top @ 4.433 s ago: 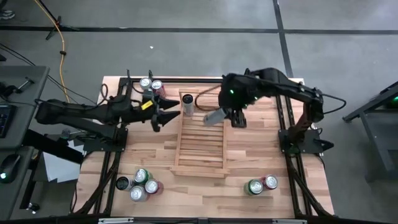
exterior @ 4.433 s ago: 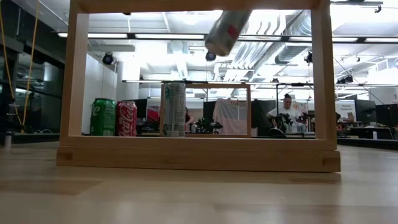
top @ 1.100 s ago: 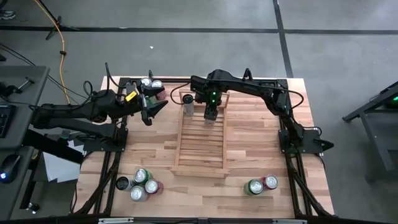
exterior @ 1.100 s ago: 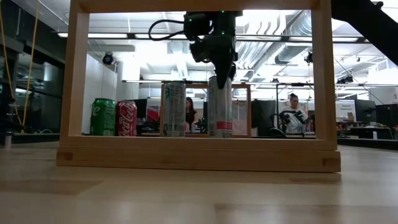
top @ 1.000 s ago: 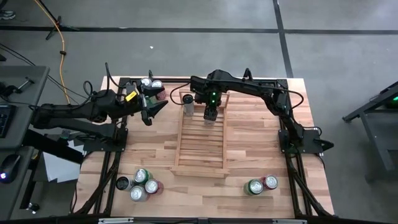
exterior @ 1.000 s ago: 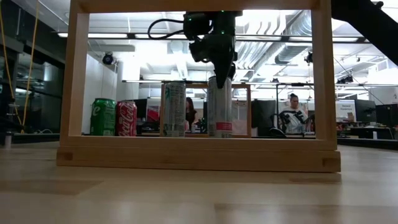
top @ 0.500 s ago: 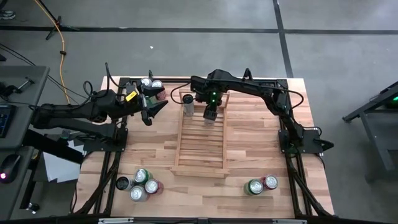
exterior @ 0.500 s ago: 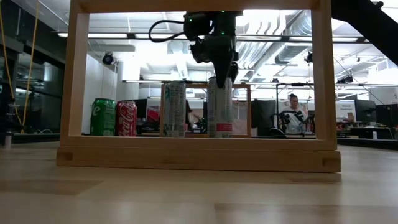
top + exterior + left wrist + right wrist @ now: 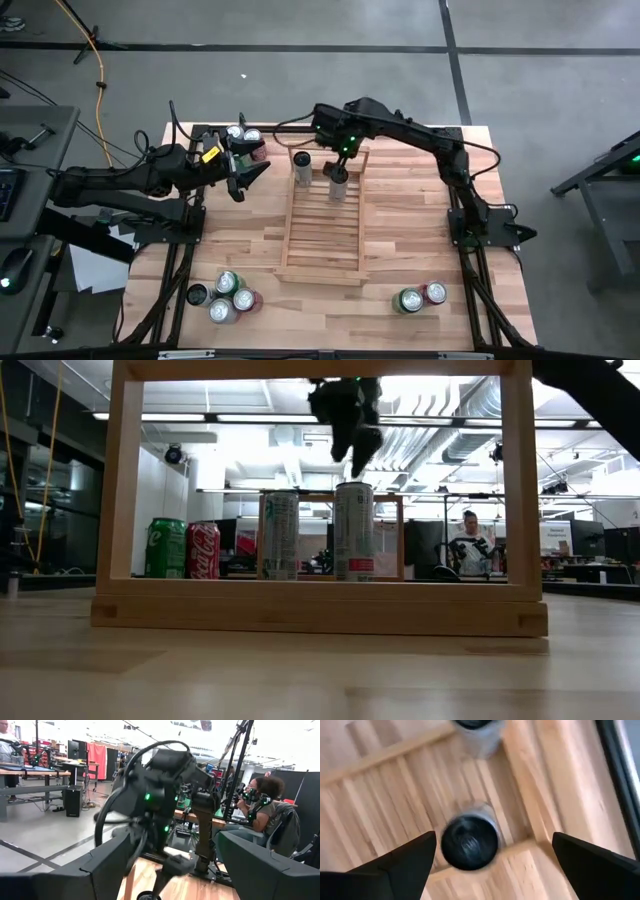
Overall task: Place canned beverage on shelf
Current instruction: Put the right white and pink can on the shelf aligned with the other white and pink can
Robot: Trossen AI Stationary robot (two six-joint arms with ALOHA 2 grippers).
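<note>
Pale butcher-block wooden bench (image 9: 420, 250): smooth planks, satin finish, mixed light and tan strips.
Light-wood slatted shelf (image 9: 322, 235): unpainted timber, matt, smooth rails and slats.
Tall silver metal can with dark top (image 9: 354, 530): thin glossy metal, printed wall; top looks dark and dull in the right wrist view.
Second slim silver metal can (image 9: 279, 535): same shiny finish.
Green metal can (image 9: 167, 548) and red metal can (image 9: 204, 550): glossy printed metal.
Black matt right pincer (image 9: 348, 457): hard plastic look, low sheen.
Grey floor (image 9: 300, 80): smooth, dull.
</note>
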